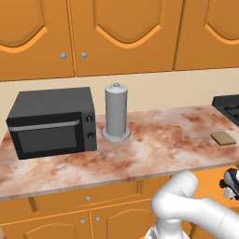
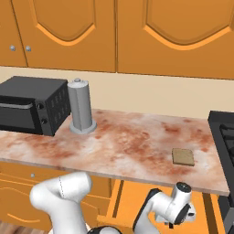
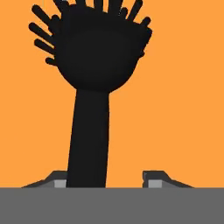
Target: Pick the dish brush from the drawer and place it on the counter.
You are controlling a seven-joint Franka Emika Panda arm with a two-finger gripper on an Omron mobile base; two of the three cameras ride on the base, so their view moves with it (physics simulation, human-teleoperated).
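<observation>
- Black and thin-handled, the small dish brush (image 3: 94, 87) with its round bristled head lies on the plain orange floor of the wooden drawer (image 3: 183, 96); in the hand view its handle runs down to the fingers, and the head is far beyond them, at the top.
- The two-finger gripper (image 3: 107, 178) is spread; the left fingertip (image 3: 57, 180) sits just beside the handle, maybe touching it, and the right fingertip (image 3: 154, 178) stands apart from it; the handle is between the fingers, closer to the left one; it is not pinched.
- In the right base view the white hand (image 2: 176, 208) is low inside the open drawer (image 2: 132, 196), under the edge of the long reddish-brown and cream marble counter (image 2: 132, 141).
- On the counter, above and behind the fingers, are a flat brown rectangular sponge (image 2: 183, 156), a grey upright cylinder on a round base (image 2: 81, 111), and a black microwave oven (image 2: 32, 110); a dark stove (image 2: 224, 137) is at the right end.
</observation>
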